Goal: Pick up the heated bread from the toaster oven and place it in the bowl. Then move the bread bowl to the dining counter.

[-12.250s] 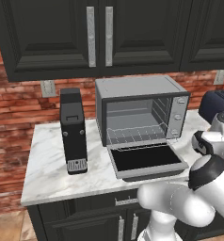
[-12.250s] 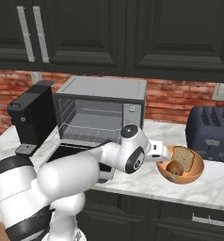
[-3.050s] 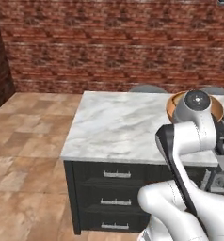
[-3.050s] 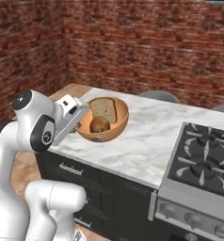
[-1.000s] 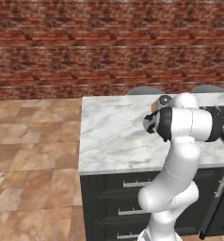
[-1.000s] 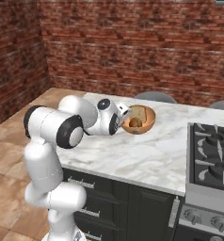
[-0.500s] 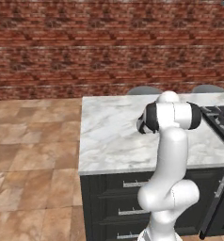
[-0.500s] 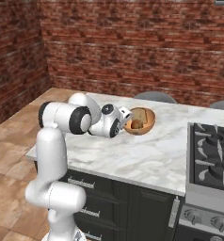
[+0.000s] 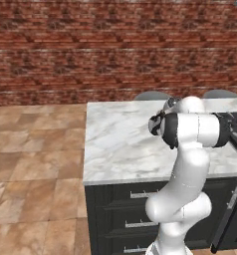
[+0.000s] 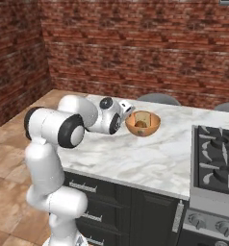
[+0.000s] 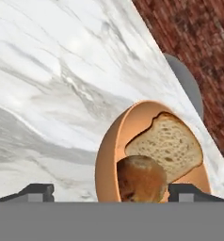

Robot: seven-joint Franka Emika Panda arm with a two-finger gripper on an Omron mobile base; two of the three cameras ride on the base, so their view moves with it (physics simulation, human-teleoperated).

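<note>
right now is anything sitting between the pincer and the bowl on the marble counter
Nothing visible does. The open pincer sits right at the bowl, its fingertips spread to either side of the near rim. The bowl rests on the dining counter, holding the bread and a bread slice.

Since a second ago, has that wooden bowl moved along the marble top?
No. In the right base view the bowl sits at the same spot on the dining counter, left of the stove.
</note>
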